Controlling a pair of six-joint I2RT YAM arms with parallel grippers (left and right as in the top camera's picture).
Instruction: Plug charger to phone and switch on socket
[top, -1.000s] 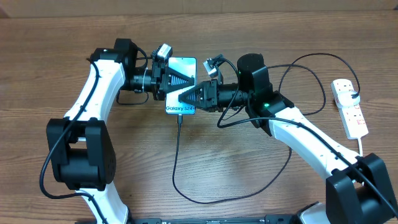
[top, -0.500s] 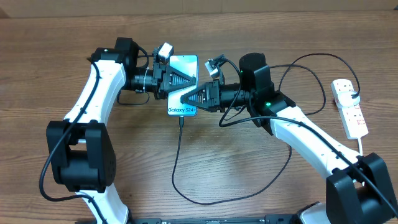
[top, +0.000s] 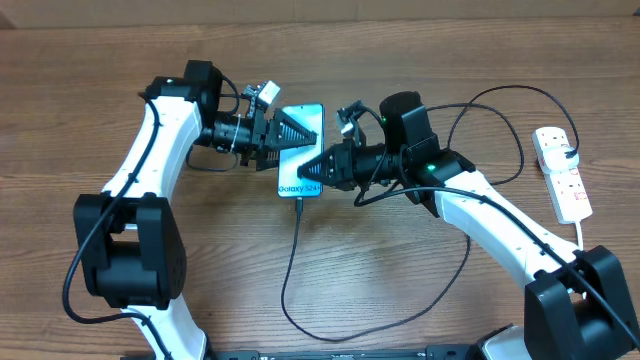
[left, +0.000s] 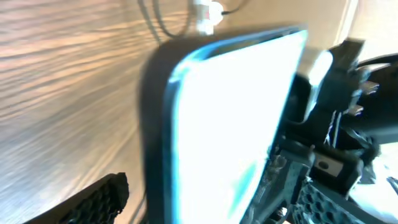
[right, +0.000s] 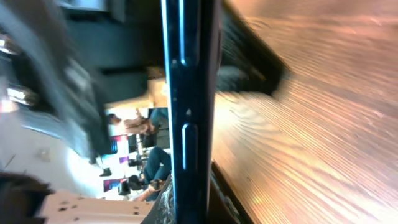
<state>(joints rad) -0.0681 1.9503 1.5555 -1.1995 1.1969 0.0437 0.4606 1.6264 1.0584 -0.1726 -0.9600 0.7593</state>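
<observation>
Phone (top: 297, 187), slim, dark-edged, teal-screened, lettered "Galaxy S24" in black: clamped edgewise in closed right gripper (top: 308, 166), flanked by wide-spread left gripper (top: 308, 132), met endwise by black charger (top: 290, 255).

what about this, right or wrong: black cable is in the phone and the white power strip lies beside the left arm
Wrong side: the power strip lies beside the right arm, as the overhead view shows. The black cable is in the phone.
</observation>
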